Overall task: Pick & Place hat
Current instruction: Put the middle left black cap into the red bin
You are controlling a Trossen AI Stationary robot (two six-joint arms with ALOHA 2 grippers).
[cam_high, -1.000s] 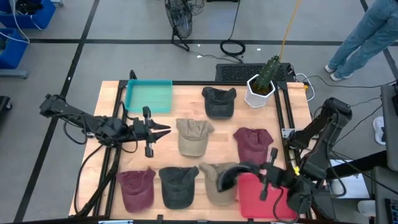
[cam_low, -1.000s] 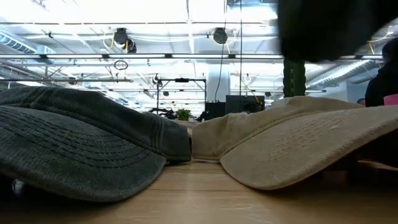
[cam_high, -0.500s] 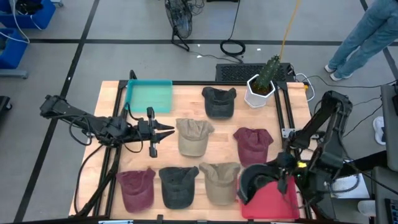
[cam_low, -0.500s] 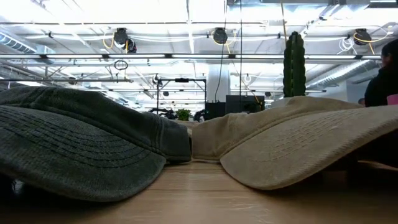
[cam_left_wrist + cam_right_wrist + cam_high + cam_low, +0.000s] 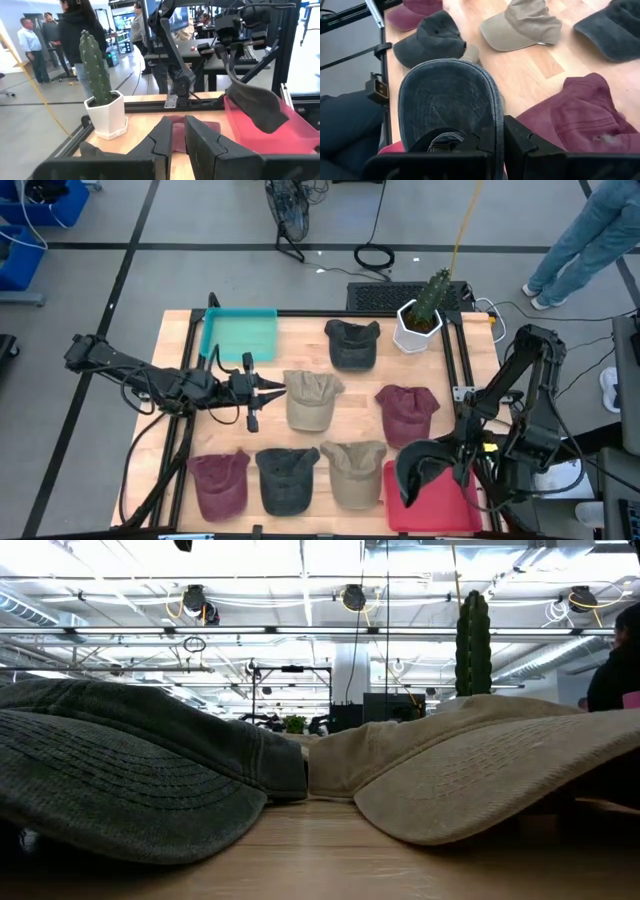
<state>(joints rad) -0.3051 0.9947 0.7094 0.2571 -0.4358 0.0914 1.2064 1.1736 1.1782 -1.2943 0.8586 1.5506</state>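
Several hats lie crown-up on the wooden table. My right gripper [image 5: 458,465] is shut on a dark grey hat [image 5: 420,470], which hangs over the red tray [image 5: 430,508] at the near right corner. In the right wrist view the hat [image 5: 447,100] shows its hollow inside. My left gripper [image 5: 280,389] hovers level just left of a tan hat [image 5: 308,400] at mid-table, with its fingers close together [image 5: 178,132] and touching nothing. My right gripper pinches the dark grey hat by the edge of its rim [image 5: 496,122] between the two fingers. The fingers come from the right, slanting down. The hat [image 5: 255,105] is lifted clear and hangs below them over the red tray [image 5: 300,135].
A teal tray [image 5: 240,335] sits at the far left and a cactus pot [image 5: 420,325] at the far right. Other hats: dark [image 5: 352,343], maroon [image 5: 405,412], maroon [image 5: 220,480], dark [image 5: 287,478], tan [image 5: 352,472]. People stand beyond the table.
My right gripper has carried the dark grey hat toward the table's right edge, from above the near tan hat to above the red tray, staying shut on it. My left gripper has moved toward the right, closer to the mid-table tan hat.
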